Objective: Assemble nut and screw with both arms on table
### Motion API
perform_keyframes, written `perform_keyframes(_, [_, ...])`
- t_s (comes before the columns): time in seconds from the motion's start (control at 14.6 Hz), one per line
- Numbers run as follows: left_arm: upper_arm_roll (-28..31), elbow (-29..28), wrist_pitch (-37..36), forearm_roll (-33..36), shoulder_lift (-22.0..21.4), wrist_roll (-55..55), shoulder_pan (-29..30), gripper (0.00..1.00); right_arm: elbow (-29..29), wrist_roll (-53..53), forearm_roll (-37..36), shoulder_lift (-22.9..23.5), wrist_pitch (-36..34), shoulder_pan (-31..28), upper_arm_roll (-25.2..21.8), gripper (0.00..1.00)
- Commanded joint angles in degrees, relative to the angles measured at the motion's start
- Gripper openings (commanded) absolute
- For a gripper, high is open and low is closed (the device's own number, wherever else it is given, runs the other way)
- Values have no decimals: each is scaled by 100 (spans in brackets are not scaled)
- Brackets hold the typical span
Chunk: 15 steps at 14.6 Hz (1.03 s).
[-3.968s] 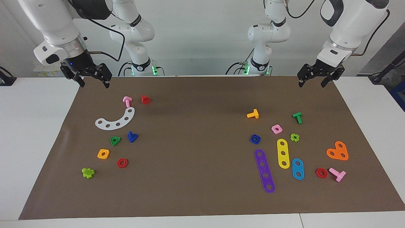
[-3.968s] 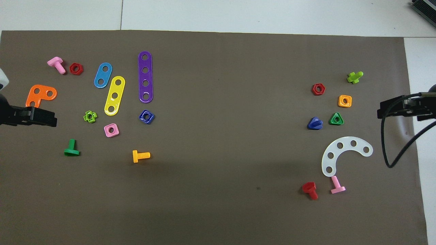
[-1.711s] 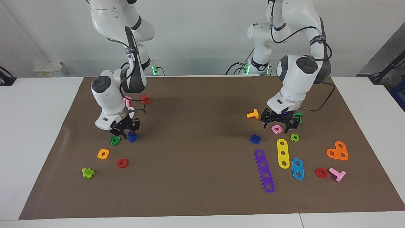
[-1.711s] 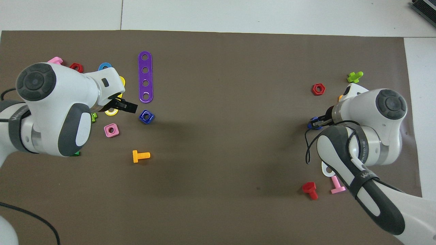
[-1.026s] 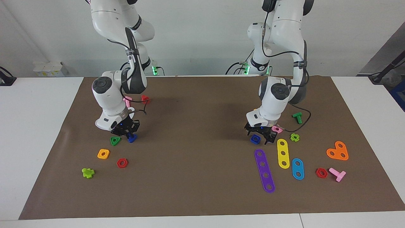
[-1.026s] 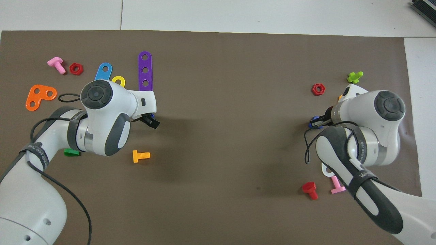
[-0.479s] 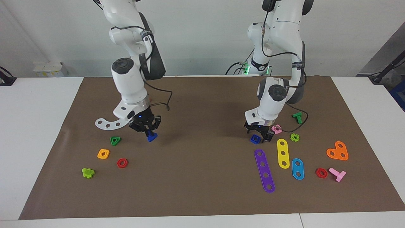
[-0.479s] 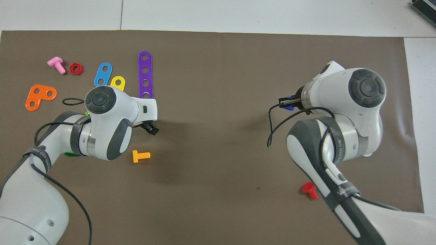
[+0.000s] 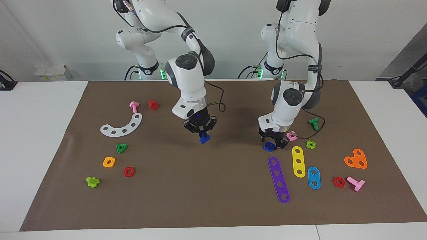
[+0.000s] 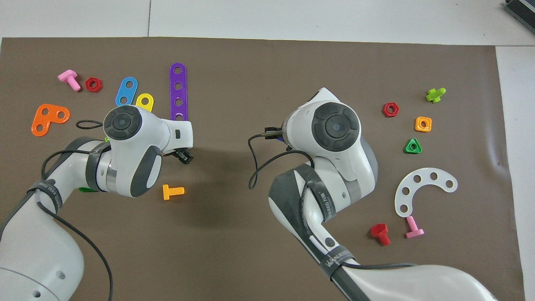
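Observation:
My right gripper [image 9: 201,130] is shut on the dark-blue screw [image 9: 203,139] and holds it up over the middle of the brown mat [image 9: 213,193]. In the overhead view the right arm's hand [image 10: 330,125] hides the screw. My left gripper [image 9: 273,140] is down at the mat, toward the left arm's end, and closing around the dark-blue square nut [image 9: 269,146], which still rests on the mat. In the overhead view the left arm's hand covers the nut and only the left gripper's tip [image 10: 184,156] shows.
A pink square nut [image 9: 292,136], a yellow strip [image 9: 298,161] and a purple strip [image 9: 279,180] lie close around the left gripper. An orange screw [image 10: 172,192] lies nearer to the robots. A green triangular nut [image 9: 121,148] and a white curved strip [image 9: 121,126] lie toward the right arm's end.
The right gripper has carried the blue screw up and from the right arm's end to over the mat's middle. The left gripper has come down to the blue nut.

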Motion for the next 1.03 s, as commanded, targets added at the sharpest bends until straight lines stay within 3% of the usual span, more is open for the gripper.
perform_keyframes(0.0, [90, -195, 145, 35, -152, 27, -111, 69, 216, 609, -172, 397, 239, 376, -42, 0])
perform_keyframes(0.21, [90, -177, 110, 35, -152, 27, -103, 62, 216, 1208, -761, 863, 714, 569, -24, 0])
perform_keyframes(0.68, [99, -168, 57, 27, -152, -8, -103, 46, 163, 1262, -1008, 1102, 1112, 615, -24, 0])
perform_keyframes(0.75, [99, -168, 57, 27, -152, -17, -103, 43, 181, 1271, -1017, 1102, 1103, 623, -33, 62])
perform_keyframes(0.82, [99, -159, 22, 27, -152, -17, -103, 41, 190, 1271, -1026, 1093, 1103, 615, -42, 100])
perform_keyframes(0.96, [99, -150, 4, 27, -161, -17, -94, 39, 181, 1280, -982, 1006, 1068, 580, -59, 100])
